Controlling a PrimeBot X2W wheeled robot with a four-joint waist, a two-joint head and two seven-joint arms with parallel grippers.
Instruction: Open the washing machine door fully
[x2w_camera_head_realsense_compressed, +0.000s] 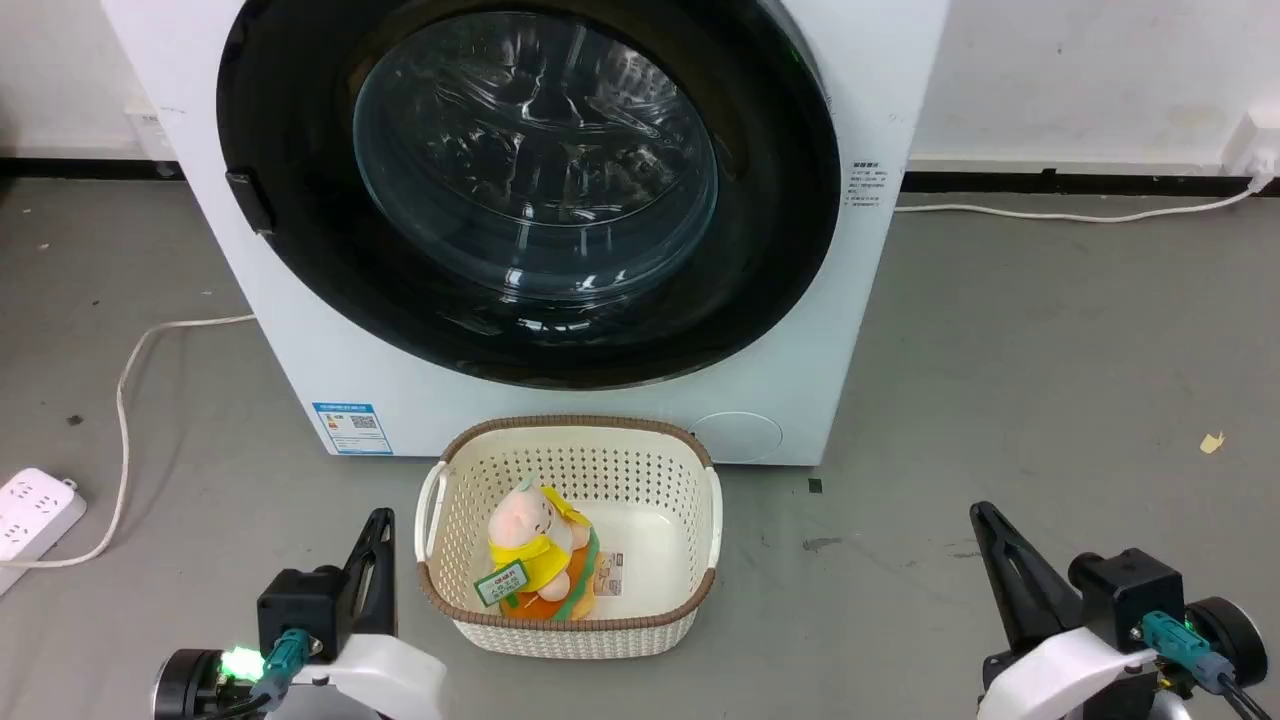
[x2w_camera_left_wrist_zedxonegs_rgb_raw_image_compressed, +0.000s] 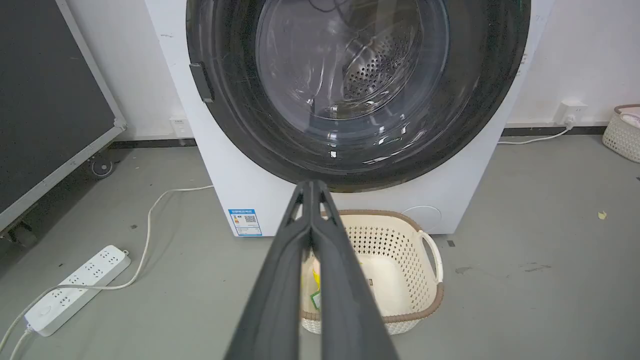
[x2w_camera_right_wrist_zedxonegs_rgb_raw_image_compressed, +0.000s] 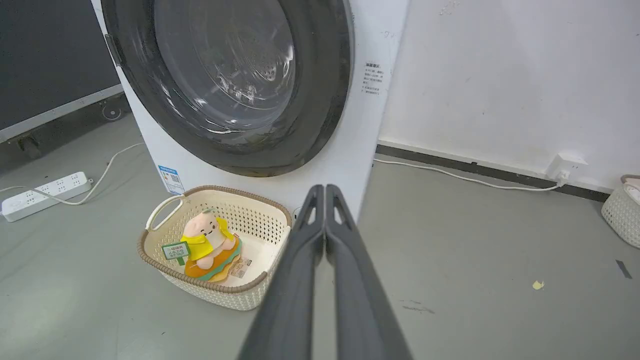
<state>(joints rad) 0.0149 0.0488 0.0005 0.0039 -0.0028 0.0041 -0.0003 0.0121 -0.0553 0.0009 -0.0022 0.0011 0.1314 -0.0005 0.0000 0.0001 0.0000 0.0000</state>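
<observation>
Okay, nearest us both claws sit low, fingers pressed together, holding nothing: left gripper (x2w_camera_head_realsense_compressed: 380, 522) just beside the basket (x2w_camera_head_realsense_compressed: 570, 424), right gripper (x2w_camera_head_realsense_compressed: 982, 512) well apart. We judge this a parked start pose. The basket holds a plush toy (x2w_camera_head_realsense_compressed: 535, 553), likely laundry waiting. Behind it, the washing machine door (x2w_camera_head_realsense_compressed: 530, 190) is shut flush on the washing machine (x2w_camera_head_realsense_compressed: 330, 360).

- The right gripper (x2w_camera_right_wrist_zedxonegs_rgb_raw_image_compressed: 325, 192) rises from the bottom edge, its two dark fingers pressed together.
- The washing machine door (x2w_camera_right_wrist_zedxonegs_rgb_raw_image_compressed: 225, 85) lies shut against the washing machine (x2w_camera_right_wrist_zedxonegs_rgb_raw_image_compressed: 372, 130).
- A cream basket (x2w_camera_right_wrist_zedxonegs_rgb_raw_image_compressed: 272, 212) just before the machine holds a plush toy (x2w_camera_right_wrist_zedxonegs_rgb_raw_image_compressed: 207, 240).
- A white power strip (x2w_camera_right_wrist_zedxonegs_rgb_raw_image_compressed: 45, 192) lies at left.
</observation>
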